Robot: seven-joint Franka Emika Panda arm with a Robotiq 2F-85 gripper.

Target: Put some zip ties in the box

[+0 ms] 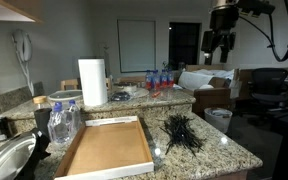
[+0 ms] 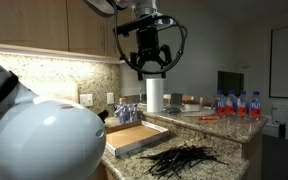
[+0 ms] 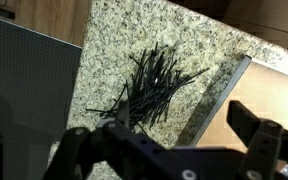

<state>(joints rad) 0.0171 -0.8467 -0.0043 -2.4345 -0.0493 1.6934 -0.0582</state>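
A loose pile of black zip ties (image 1: 181, 132) lies on the granite counter; it also shows in an exterior view (image 2: 184, 159) and in the wrist view (image 3: 149, 88). Next to it lies a shallow flat box with a brown cardboard floor (image 1: 106, 147), also seen in an exterior view (image 2: 134, 138) and at the right of the wrist view (image 3: 274, 95). My gripper (image 1: 218, 47) hangs high above the counter, well clear of the ties, and is open and empty; it also shows in an exterior view (image 2: 151, 68) and in the wrist view (image 3: 169, 125).
A paper towel roll (image 1: 92, 82) stands behind the box. Water bottles (image 1: 62, 120) stand beside it. More bottles with blue caps (image 2: 239, 103) stand on the far counter. The counter edge drops off beyond the ties.
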